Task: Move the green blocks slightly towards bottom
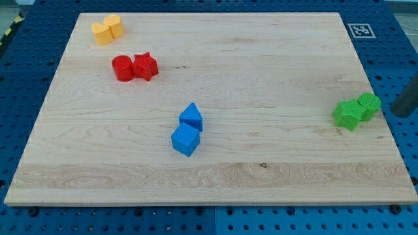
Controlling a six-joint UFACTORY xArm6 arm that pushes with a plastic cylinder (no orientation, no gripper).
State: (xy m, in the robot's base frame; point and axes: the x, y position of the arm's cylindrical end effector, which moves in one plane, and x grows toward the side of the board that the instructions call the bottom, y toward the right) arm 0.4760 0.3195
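The green blocks sit touching each other close to the right edge of the wooden board [215, 176], about halfway down it: a green star-like block [348, 114] on the view's left and a green round block [369, 104] just above and to its right. They lie as a tight pair, so one push from the top side could probably carry both toward the bottom edge together.

My tip [400, 115] stands just off the board's right edge, beside the round block but not touching it. From there it is level with the pair rather than above them, so I judge it must first go round to their top side before any push downward makes sense. There is no hand or claw to open or close here; the rod holds nothing and only pushes.

The other pairs are well apart from the work: two yellow blocks [106, 29] near the top-left corner, a red round block [123, 68] touching a red star block [145, 66] below them, and two blue blocks [189, 130] near the middle.

The rod is cut off by the view's right border, so only its dark lower part shows, and its very end is blurred. The exact shapes of the yellow blocks are hard to make out.
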